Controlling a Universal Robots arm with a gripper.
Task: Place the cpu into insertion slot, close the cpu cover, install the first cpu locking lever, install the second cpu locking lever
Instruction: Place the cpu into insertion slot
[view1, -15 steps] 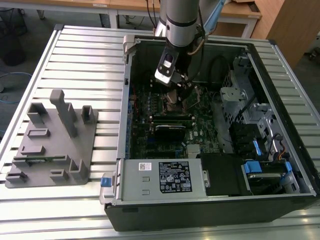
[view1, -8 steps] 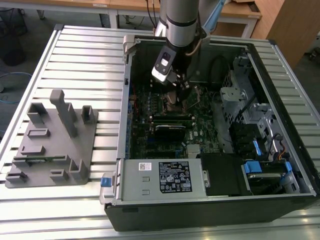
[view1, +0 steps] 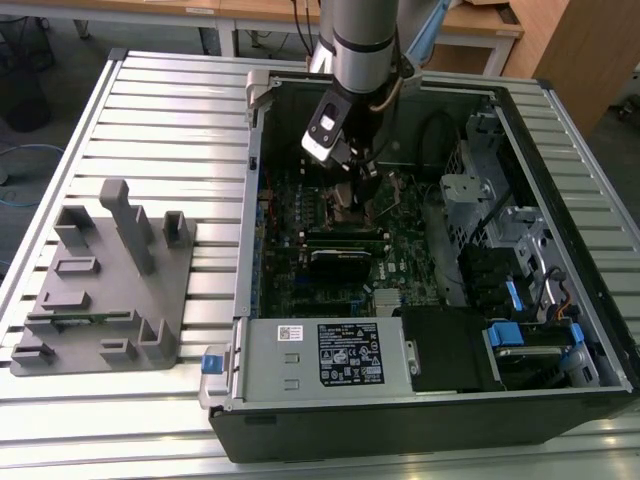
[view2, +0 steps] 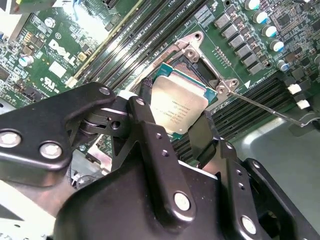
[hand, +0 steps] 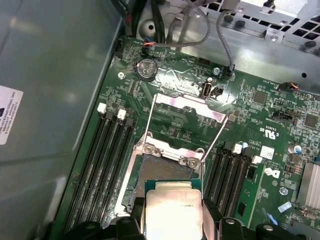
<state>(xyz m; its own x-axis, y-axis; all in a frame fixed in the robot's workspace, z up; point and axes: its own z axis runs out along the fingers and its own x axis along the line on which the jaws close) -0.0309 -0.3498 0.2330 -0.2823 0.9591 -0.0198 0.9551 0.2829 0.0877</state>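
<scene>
Zero of 4 steps are done, I judge. My gripper (view2: 175, 127) is clenching the cpu (view2: 177, 102) by its edges, holding it just above the insertion slot (hand: 159, 171), prob. not seated. The cpu cover (hand: 190, 103) is standing open, a locking lever (view2: 265, 107) is lying unhooked; cover + levers are waiting.

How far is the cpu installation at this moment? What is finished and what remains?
Nothing looks finished yet. In hand: the claw grips the cpu by its edges over the insertion slot. Part of the slot shows uncovered beyond the chip, so it is not seated. Left: the cpu cover stands open, and the two locking levers are swung free, unlatched.
</scene>
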